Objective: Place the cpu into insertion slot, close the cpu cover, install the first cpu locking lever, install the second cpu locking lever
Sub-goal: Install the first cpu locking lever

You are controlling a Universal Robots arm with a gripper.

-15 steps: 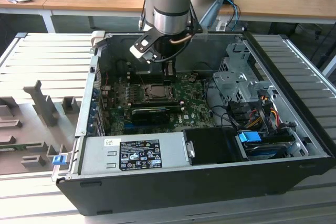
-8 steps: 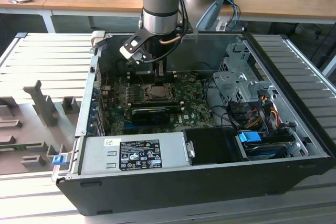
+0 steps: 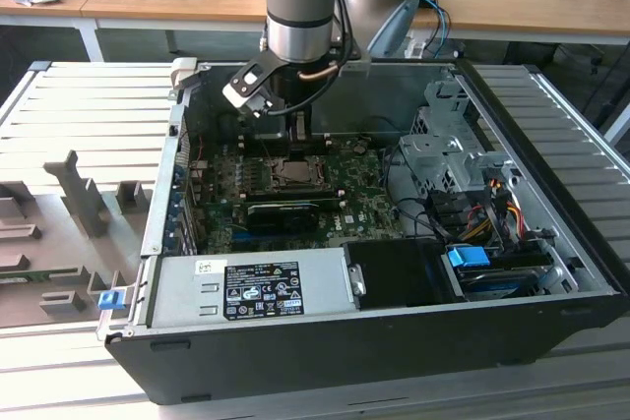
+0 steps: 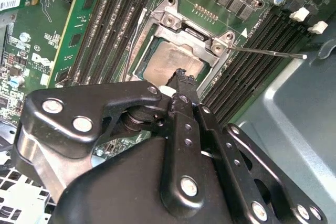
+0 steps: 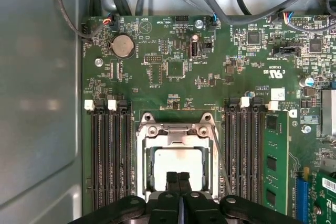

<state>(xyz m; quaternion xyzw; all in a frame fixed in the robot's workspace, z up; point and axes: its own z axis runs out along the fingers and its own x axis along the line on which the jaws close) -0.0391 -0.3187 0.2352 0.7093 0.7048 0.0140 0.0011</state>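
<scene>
closed fingers [image 5: 171, 181] stand right over the cpu [image 5: 178, 161].

Your gripper [image 5: 177, 178] hangs right over the cpu [image 5: 178, 161] | cpu cover [image 5: 177, 139] lies flat around the cpu | memory slots [image 5: 110, 161] flank your gripper on both sides
</scene>
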